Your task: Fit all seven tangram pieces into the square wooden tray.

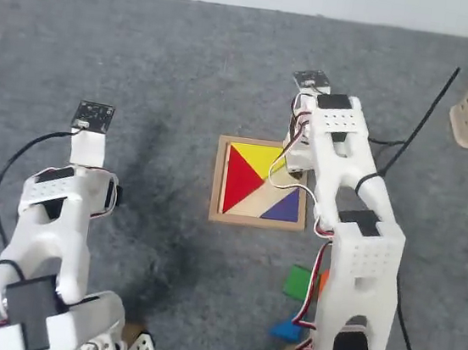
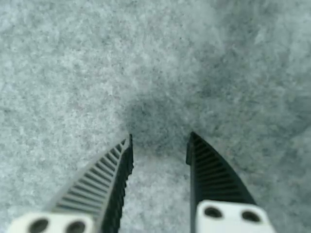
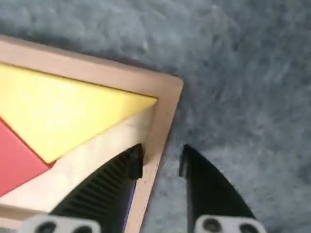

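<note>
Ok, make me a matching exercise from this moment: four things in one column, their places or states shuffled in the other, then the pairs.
Column one:
1. yellow triangle
2. red triangle
3. green piece
4. left end effector

Column two:
A. open, over bare carpet
B. on the carpet outside the tray, beside the right arm
C. in the tray, along its far edge
D. in the tray, along its left edge

Pairs: 1-C, 2-D, 3-B, 4-A
</note>
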